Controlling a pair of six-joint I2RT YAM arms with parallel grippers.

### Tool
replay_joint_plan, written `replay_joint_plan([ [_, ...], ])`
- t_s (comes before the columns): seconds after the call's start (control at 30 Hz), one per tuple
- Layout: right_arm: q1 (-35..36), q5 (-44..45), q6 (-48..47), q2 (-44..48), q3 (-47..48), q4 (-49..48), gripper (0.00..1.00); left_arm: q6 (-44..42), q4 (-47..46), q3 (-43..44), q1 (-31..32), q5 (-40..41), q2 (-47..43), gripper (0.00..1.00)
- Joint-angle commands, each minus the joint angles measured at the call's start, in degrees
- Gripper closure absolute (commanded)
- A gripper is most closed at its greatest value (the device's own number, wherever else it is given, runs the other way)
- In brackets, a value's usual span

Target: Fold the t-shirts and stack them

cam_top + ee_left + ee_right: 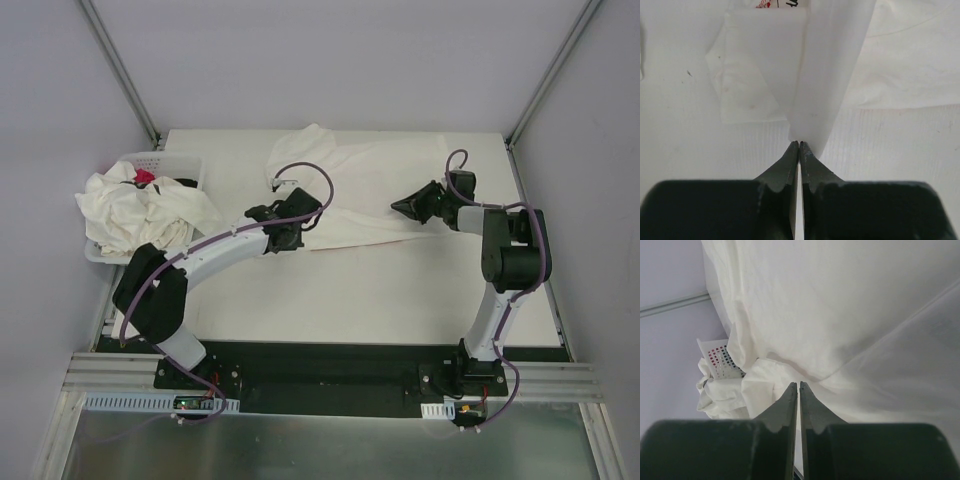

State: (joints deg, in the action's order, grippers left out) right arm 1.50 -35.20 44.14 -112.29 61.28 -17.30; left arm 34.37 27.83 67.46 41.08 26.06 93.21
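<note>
One off-white t-shirt [390, 175] lies spread across the back middle of the table. My left gripper [265, 213] is at its left end, shut on a fold of the fabric. In the left wrist view the fold [830, 75] rises from the closed tips [799, 143], with a sleeve [747, 75] beside it. My right gripper [397, 206] is at the shirt's middle, its jaws closed on the cloth [850, 315], and creases run to its tips [799, 385]. Several more crumpled t-shirts [140, 210] are heaped at the left.
A white perforated basket [175, 160] stands at the table's left edge under the heap, with a small red packet [145, 177] in it. The basket [720, 360] also shows in the right wrist view. Grey walls and metal posts close in the back and sides.
</note>
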Motion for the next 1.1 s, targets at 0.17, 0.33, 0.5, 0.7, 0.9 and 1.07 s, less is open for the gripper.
replay_joint_plan([
  [0.17,0.0,0.9,-0.9,-0.1,1.6,0.1,0.87,-0.4,3.2,3.0,1.3,8.8,-3.8,1.00],
  [0.33,-3.9,0.9,-2.3,-0.4,5.2,1.3,0.75,-8.1,1.3,13.9,1.1,15.8,-0.8,1.00],
  [0.5,-11.1,2.1,-6.5,-1.4,11.8,8.1,0.70,-10.9,-3.9,15.5,0.9,14.7,-0.5,1.00],
  [0.7,-17.2,3.9,-8.8,-2.8,14.0,11.0,0.69,-12.1,-5.4,12.6,0.7,15.3,-2.1,1.00],
  [0.9,-19.6,4.4,-9.6,-3.6,13.3,11.2,0.68,-13.5,-6.5,12.0,-0.2,15.2,-2.9,1.00],
  [1.07,-20.8,5.0,-9.7,-4.5,13.6,11.5,0.68,-14.7,-7.4,12.4,-0.5,15.0,-2.5,1.00],
])
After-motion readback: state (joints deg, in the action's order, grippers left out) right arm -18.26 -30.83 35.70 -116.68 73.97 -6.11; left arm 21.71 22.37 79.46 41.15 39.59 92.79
